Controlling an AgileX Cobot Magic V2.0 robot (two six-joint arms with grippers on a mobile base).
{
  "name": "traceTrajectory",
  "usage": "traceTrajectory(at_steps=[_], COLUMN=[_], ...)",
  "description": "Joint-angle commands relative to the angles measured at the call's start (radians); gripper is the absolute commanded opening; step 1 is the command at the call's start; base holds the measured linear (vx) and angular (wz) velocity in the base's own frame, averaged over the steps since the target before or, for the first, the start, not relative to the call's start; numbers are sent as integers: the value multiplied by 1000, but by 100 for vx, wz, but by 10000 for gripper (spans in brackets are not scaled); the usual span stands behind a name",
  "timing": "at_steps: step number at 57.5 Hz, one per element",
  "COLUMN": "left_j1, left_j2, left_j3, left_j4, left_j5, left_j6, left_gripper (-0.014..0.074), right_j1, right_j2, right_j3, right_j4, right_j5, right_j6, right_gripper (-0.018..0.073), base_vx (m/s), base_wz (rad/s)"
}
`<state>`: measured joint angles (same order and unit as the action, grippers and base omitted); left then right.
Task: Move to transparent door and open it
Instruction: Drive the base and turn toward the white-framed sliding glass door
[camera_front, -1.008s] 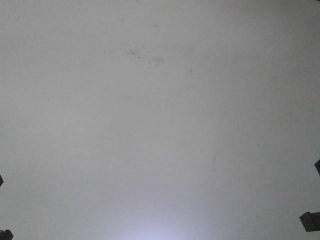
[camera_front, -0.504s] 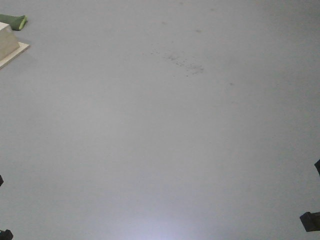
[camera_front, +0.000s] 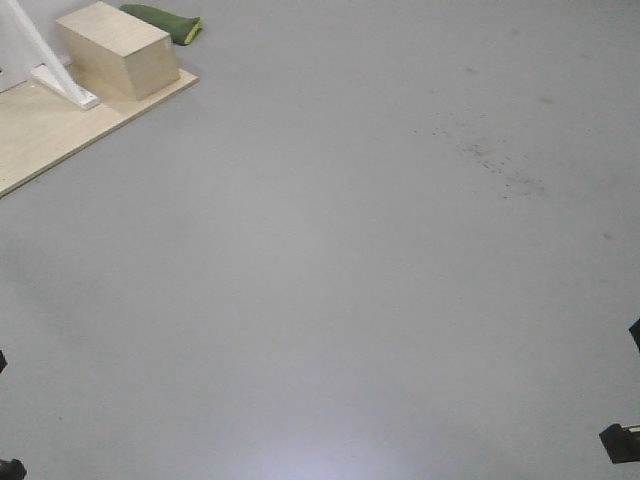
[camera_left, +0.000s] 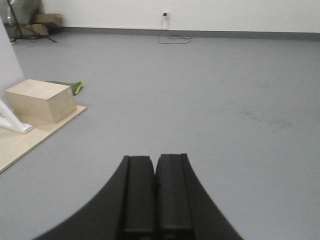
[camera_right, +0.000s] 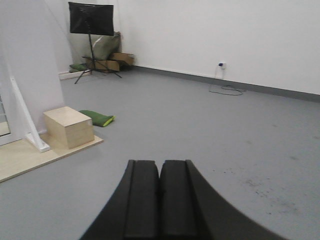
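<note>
Transparent door (camera_right: 2, 120): barely in view, glass sliver at far-left edge; state unclear.

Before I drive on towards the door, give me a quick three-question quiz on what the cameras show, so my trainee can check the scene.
1. True or false: the left gripper and the right gripper both have their jaws shut and hold nothing.
2. In the front view, where is the wooden box? A: upper left, on the wooden platform. B: lower right. C: dead centre.
3. What colour is the bag lying just beyond the box?

Key: 1 true; 2 A; 3 green.
</note>
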<state>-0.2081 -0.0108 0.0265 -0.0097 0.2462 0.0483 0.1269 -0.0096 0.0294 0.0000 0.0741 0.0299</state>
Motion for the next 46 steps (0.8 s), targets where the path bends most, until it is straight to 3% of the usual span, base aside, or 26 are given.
traceTrajectory(at_steps=[1, 46], left_j1=[-2, -2], left_j2=[-13, -13], left_j3=[25, 25], left_j4=[-2, -2], left_j5=[-89, -89], left_j6=[-3, -3], left_gripper=[1, 1], right_j1=[-5, -5], right_j2=[-14, -14], right_j3=[14, 14], right_j4=[0, 0], right_j5=[-86, -86], right_j6=[-3, -3], right_gripper=[-8, -8], base_vx=[31, 39], base_wz=[56, 39])
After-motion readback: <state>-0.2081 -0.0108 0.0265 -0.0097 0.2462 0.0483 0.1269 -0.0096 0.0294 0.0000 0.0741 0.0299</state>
